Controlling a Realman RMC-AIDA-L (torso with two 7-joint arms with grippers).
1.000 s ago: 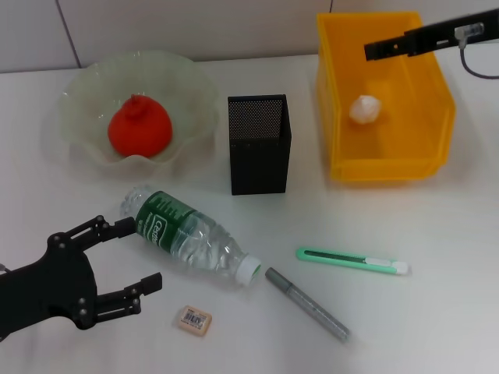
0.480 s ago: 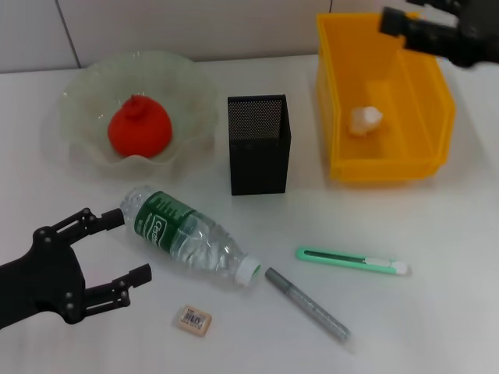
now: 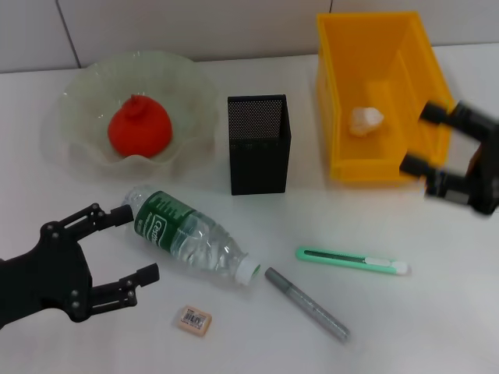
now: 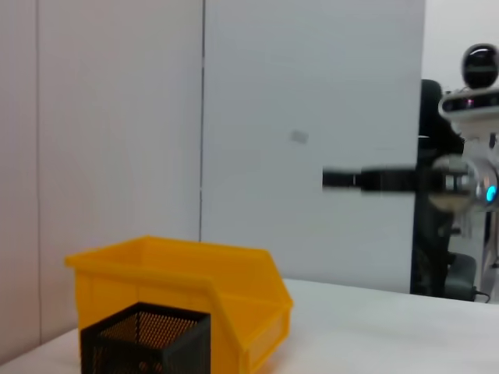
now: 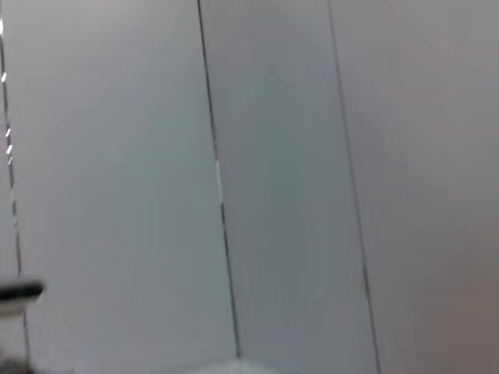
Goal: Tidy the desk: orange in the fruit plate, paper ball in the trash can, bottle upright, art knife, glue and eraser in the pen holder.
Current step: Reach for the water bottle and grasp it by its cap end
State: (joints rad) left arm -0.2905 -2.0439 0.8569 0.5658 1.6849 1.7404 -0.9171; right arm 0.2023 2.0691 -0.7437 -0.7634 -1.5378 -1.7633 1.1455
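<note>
The bottle (image 3: pixel 191 236) lay on its side on the white worktop (image 3: pixel 437 312), its long axis running from the base at about 10 o'clock to the white cap at about 4 o'clock. The left gripper (image 3: pixel 129 243) was set just at 8 o'clock of the base, its jaws spread wide and empty, the upper finger almost at the base and the lower one below the green label. It was by far the nearer gripper, so the uprighting was judged to fall to it, with the jaws to be closed across the body, not along it. The right gripper (image 3: pixel 425 140) hung at 3 o'clock of the scene beside the yellow bin (image 3: pixel 405 47), jaws open with nothing in them. The paper ball (image 3: pixel 366 119) was seen inside the bin and the orange (image 3: pixel 139 126) in the plate (image 3: pixel 86 86), so those two steps were judged done. The mesh holder (image 3: pixel 259 144) stood at 12 o'clock of the bottle; nothing could be seen in it. The knife (image 3: pixel 352 261), the glue stick (image 3: pixel 307 304) and the eraser (image 3: pixel 194 319) were left loose at 3 to 8 o'clock of the cap, near enough that a swinging bottle might knock the glue stick. Behind the worktop only a pale panelled wall was shown.
</note>
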